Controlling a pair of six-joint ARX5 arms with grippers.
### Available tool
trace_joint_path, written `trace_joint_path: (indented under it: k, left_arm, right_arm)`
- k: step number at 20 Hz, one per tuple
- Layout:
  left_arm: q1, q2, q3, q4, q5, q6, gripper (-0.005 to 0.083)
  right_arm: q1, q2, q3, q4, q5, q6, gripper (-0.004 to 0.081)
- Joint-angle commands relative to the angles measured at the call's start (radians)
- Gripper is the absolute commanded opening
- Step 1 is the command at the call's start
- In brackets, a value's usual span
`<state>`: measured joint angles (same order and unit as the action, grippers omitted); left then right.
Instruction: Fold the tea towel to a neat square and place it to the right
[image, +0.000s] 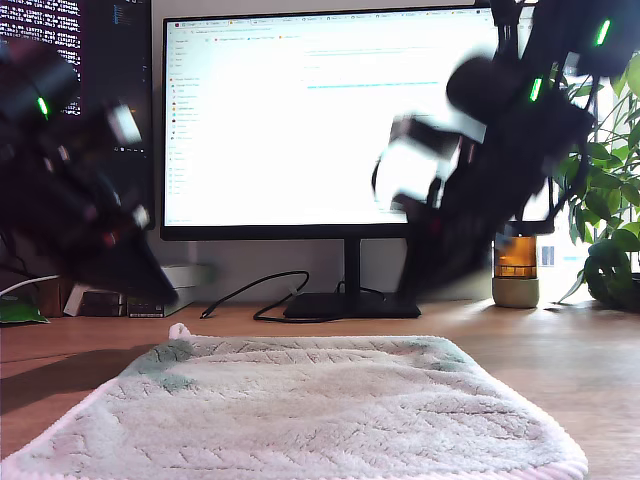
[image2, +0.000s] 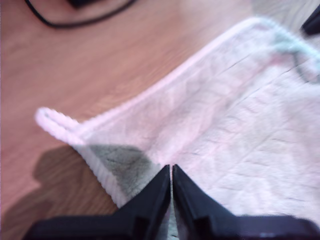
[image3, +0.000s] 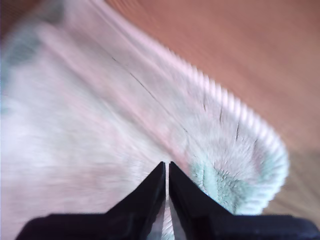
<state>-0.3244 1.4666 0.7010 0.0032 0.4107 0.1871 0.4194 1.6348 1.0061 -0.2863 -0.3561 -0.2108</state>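
The fluffy off-white terry tea towel (image: 300, 410), faintly green-grey in patches and embossed with a leaf pattern, lay spread flat on the brown wooden desk (image: 590, 360), filling the near middle of the exterior view in front of the big lit monitor (image: 330, 115). I saw no fold in it anywhere: its whitish ribbed corded edge (image2: 150, 87) ran round a single open layer, with a little hanging loop (image2: 52, 121) poking out at one corner. So, as I judged it, nothing of the folding was done yet, and the carry to the side was all still to come. My first gripper (image2: 171, 175) hung above the towel close to the loop corner, its black jaws pressed together with only a hairline between them and nothing caught in them. My second gripper (image3: 166, 172) sat over another rounded corner, where the pile looked greener, and its jaws were likewise together and empty. In the exterior view both arms showed only as dark blurs, one at that view's left (image: 70, 200) and one at its right (image: 500, 170), each raised well clear of the cloth; I couldn't tell jaw state from there, so I went by the wrist views. The way I read it, the whole job was ahead: open up, pinch two corners, fold over, fold again to a square, then set it aside.
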Motion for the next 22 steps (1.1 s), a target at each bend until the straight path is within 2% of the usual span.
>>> trace_joint_path:
  k: [1, 7, 10, 13, 17, 20, 22]
  left_arm:
    - [0.003, -0.042, 0.001, -0.018, 0.0, 0.004, -0.0023]
    - [0.003, -0.219, -0.001, -0.08, -0.013, 0.003, -0.0023]
    - [0.003, -0.287, -0.002, -0.089, -0.02, 0.002, -0.0023]
    - [-0.001, -0.354, -0.035, -0.085, -0.019, -0.008, -0.0023]
    - [-0.03, -0.47, -0.164, -0.054, -0.021, -0.044, -0.0024]
    - [-0.065, -0.573, -0.304, -0.012, -0.027, -0.091, -0.0024]
    - [-0.098, -0.642, -0.403, 0.014, -0.029, -0.157, -0.0024]
  right_arm:
    - [-0.001, -0.036, 0.01, -0.02, 0.013, -0.007, -0.0013]
    - [0.004, -0.191, -0.013, -0.048, 0.067, -0.006, -0.0013]
    - [0.006, -0.29, -0.07, -0.018, 0.107, -0.003, -0.0013]
    - [0.009, -0.394, -0.17, 0.014, 0.126, 0.032, -0.0013]
    - [0.055, -0.543, -0.337, 0.09, 0.136, 0.054, -0.0013]
    - [0.109, -0.641, -0.457, 0.101, 0.136, 0.058, -0.0013]
    - [0.147, -0.698, -0.527, 0.135, 0.153, 0.08, -0.0013]
